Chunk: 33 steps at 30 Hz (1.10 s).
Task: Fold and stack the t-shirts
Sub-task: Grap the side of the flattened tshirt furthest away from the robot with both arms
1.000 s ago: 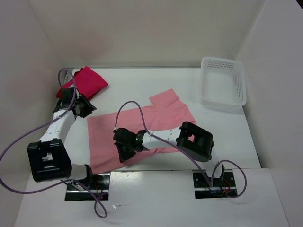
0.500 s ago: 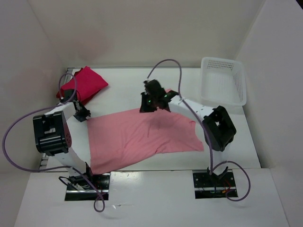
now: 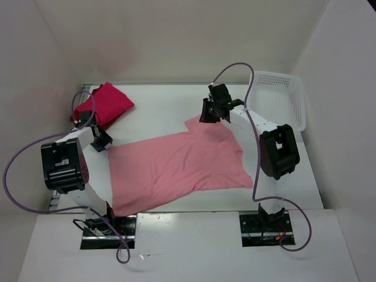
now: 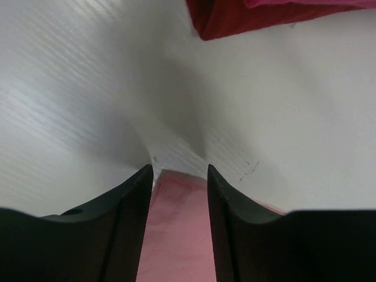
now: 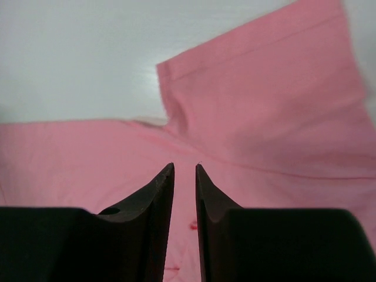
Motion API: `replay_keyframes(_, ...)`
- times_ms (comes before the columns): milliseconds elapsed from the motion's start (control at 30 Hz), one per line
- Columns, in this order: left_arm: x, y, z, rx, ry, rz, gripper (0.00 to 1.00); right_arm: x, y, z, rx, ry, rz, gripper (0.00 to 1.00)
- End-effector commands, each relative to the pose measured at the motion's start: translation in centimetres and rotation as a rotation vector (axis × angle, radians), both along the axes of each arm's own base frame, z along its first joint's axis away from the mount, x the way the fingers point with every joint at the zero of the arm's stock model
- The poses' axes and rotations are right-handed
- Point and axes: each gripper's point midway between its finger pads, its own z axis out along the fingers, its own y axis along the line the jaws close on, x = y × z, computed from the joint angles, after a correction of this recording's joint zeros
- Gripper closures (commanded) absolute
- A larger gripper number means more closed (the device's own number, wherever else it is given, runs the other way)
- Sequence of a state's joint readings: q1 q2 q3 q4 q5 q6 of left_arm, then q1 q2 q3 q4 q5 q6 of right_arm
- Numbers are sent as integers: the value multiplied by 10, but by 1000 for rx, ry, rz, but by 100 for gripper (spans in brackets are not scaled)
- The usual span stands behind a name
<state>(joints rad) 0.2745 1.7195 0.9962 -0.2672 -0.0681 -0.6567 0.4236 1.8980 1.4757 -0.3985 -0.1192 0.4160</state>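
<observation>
Light salmon pink t-shirt lies spread flat and unfolded, left of and nearer than the white perforated plastic basket. Far across from that basket, the bright crimson-pink t-shirt sits folded on what looks like the dark red t-shirt, so two seem done and one is left. Right gripper hovers beside the basket over the sleeve, jaws narrowly parted and empty. Left gripper, well away from the basket, straddles the hem, parted and not pinching.

Jaws apart on the low left tool, narrowly parted on the outstretched right tool
</observation>
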Motion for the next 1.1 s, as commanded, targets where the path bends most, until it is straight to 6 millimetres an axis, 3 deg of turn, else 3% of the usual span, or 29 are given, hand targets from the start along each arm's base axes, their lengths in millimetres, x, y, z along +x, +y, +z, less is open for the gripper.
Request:
replay_keyframes(0,-8,11,14,67,-3,15,49,29,-16,12,6,-47,-18,74)
replay_keyframes(133,-12,10,15,68,8,7,49,32,-19,-1,12,-22,-28,74)
replay_keyframes(200,-16,2,8,34,12,-12,55,35,-19,3,8,-34,-35,74)
replay_keyframes(267,-17,-4,5,6,8,-28,57,38,-21,-7,-5,-26,-44,73)
replay_keyframes(367,-18,-12,-3,-33,16,-47,63,48,-21,-11,-21,-28,-58,69)
replay_keyframes(500,-16,-12,-3,-35,15,-49,63,65,-25,-13,-37,-39,-85,66)
replay_keyframes(533,-16,-11,-3,-35,15,-49,64,72,-22,-5,-28,-60,-86,63)
replay_keyframes(567,-16,-11,-3,-35,15,-49,68,76,-23,-13,-40,-54,-94,61)
replay_keyframes(600,-13,-11,-2,-32,3,-49,79,82,-26,-13,-39,-58,-104,59)
replay_keyframes(700,5,-8,11,-24,-50,-65,95,108,-34,-14,-57,-83,-160,54)
replay_keyframes(767,19,-6,17,-23,-78,-71,99,123,-49,-20,-67,-73,-208,53)
replay_keyframes(933,53,-9,23,-27,-109,-102,100,163,-69,-43,-116,-58,-279,53)
replay_keyframes(967,57,-9,17,-37,-101,-106,100,162,-71,-49,-135,-37,-286,53)
replay_keyframes(1000,74,-9,29,-27,-137,-117,100,172,-73,-56,-152,-43,-302,53)
replay_keyframes(1067,85,-13,28,-37,-137,-132,100,171,-81,-69,-201,-9,-325,53)
